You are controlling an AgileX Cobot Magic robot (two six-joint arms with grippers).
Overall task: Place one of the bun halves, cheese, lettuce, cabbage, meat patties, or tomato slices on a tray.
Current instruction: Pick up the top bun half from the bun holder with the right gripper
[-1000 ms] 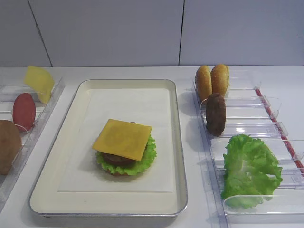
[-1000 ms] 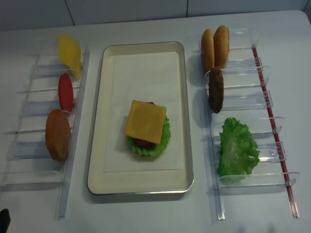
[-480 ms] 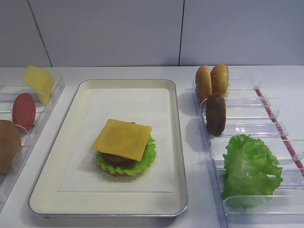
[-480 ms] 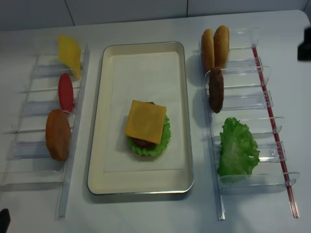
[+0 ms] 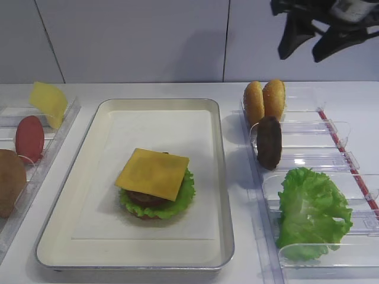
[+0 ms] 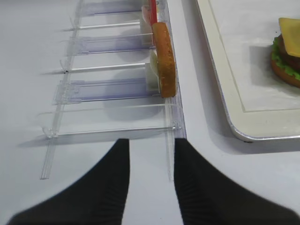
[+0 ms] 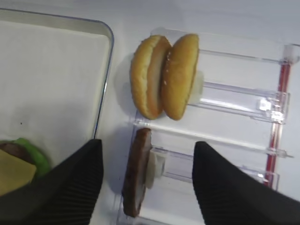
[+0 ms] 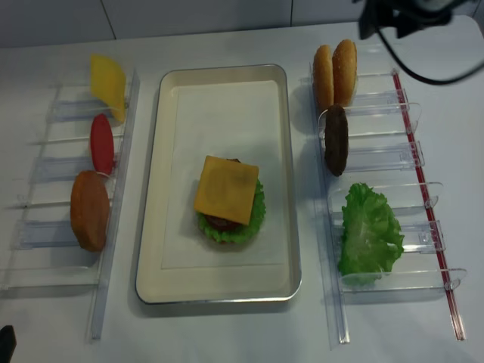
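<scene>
Right gripper [image 7: 146,187]: jaws were held spread wide above the bun halves [image 7: 164,76].
Left gripper [image 6: 146,180]: jaws were parted, nothing held.
Tray [image 5: 222,177]: cheese [image 5: 153,173] was laid topmost.

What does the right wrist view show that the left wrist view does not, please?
Only the right wrist view shows the two bun halves standing on edge in their clear rack and the meat patty below them. Only the left wrist view shows an orange-brown disc upright in the opposite rack. Both share the tray and the stacked cheese at the frame edge.
</scene>
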